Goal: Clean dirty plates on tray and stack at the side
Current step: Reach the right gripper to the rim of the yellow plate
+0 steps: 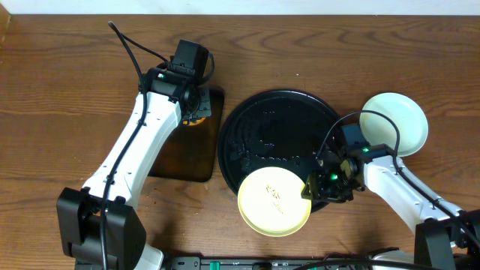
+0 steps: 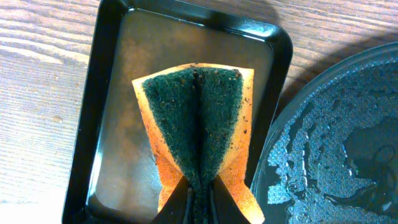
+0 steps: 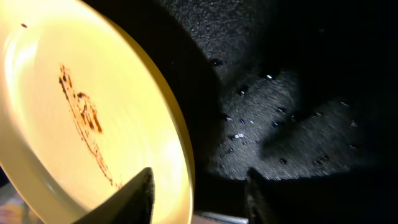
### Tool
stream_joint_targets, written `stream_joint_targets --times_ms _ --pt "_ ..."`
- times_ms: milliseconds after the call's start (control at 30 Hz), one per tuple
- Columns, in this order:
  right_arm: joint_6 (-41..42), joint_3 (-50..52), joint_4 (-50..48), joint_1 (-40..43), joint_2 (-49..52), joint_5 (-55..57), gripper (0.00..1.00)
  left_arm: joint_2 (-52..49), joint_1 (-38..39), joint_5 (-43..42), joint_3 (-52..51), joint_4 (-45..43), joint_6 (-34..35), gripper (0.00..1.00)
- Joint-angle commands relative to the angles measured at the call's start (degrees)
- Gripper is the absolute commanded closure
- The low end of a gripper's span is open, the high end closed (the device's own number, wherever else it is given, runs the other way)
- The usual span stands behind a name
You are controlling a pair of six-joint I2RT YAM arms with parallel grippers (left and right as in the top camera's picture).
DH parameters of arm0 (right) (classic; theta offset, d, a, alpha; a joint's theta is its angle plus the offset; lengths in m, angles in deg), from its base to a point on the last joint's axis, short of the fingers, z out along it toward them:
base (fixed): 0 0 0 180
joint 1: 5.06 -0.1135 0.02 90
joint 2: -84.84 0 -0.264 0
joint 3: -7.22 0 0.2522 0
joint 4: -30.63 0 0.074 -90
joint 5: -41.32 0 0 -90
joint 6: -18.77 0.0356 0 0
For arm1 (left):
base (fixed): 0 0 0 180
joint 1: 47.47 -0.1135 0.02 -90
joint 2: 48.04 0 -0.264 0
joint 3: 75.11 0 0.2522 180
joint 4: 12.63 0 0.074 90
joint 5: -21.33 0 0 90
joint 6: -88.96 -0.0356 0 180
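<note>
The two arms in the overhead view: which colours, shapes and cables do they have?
Both the left arm and the right arm have long white shells, black joints and black bases. A black cable runs along each, and small green lights glow near the wrists. The left gripper and right gripper have dark tapered fingers.

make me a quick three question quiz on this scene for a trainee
1. True or false: the left gripper pinches a sponge over the brown rectangular tray.
2. Which plate is the right gripper closing on? A white, B pale yellow, C light blue.
3. Fill in: the white plate lies ___ the black tray (on / off).
Key: 1 true; 2 B, the pale yellow plate; 3 off.
</note>
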Motion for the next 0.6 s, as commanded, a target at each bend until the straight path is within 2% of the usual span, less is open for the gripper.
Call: stream_joint_targets --times_ms 0,67,167,567 --pt "2.8 1.1 -2.0 -1.0 0.4 -1.8 0.66 0.6 -0.2 0.6 0.0 0.2 0.4 0.93" --pt "3.7 1.6 -3.3 -1.0 0.4 -1.5 0.8 0.6 -0.2 0.7 0.0 0.2 0.4 0.93" --pt "4.0 1.8 -4.1 -1.0 0.4 -0.9 0.89 0.6 -0.2 0.7 0.0 0.2 0.3 0.93" --pt "5.3 2.6 -4.4 -1.2 0.4 -0.7 0.91 0.6 -0.2 0.6 0.0 0.2 0.4 0.92"
